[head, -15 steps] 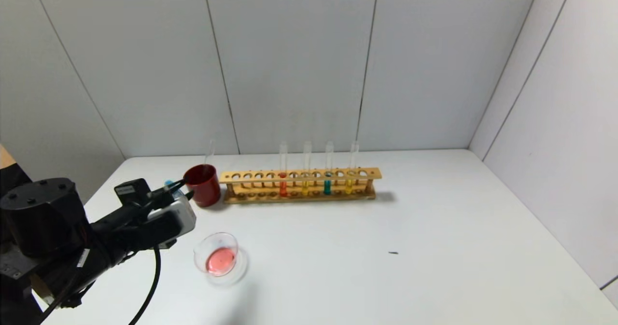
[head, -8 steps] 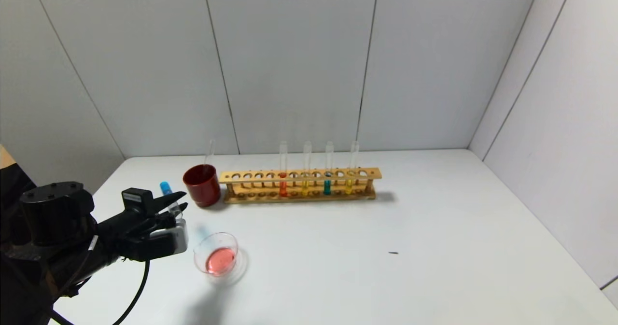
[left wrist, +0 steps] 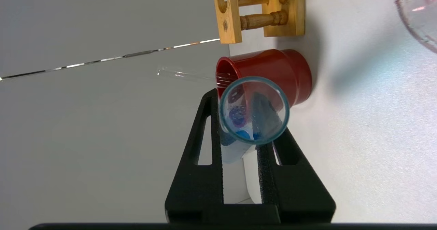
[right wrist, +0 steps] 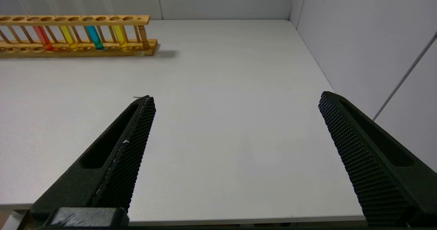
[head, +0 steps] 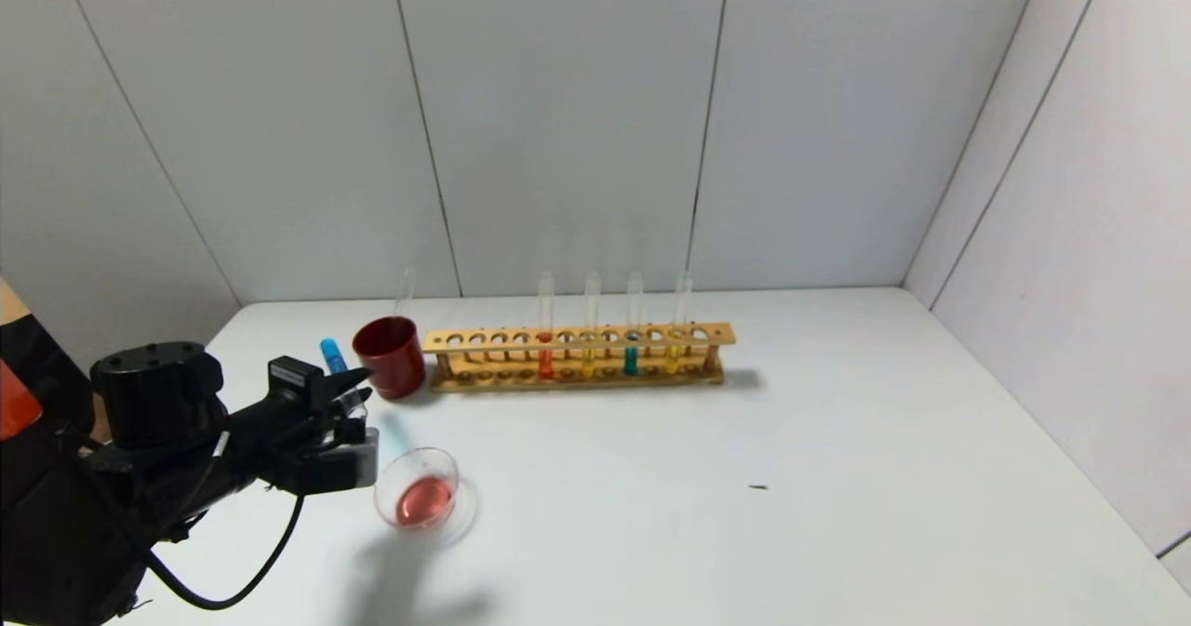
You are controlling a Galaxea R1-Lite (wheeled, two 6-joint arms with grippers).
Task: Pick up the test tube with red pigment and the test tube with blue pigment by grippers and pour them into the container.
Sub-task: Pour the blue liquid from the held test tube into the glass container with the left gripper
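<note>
Nearing container [head: 416,488], left tool [head: 358,386] (clamping blue tube [head: 329,355]), shifted rightward

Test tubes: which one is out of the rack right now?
The test tube with blue pigment, clamped tilted in the left pincer beside the red cup. Four coloured tubes stand upright in the wooden rack; one empty tube leans in the cup.

blue tube: slim clear glass tube with blue liquid [head: 328,354], tilted, left of round clear glass dish [head: 419,488].
dish: holds pink-red liquid.
red tube: slim clear tube with orange-red liquid [head: 545,333], upright behind the dish.
</note>
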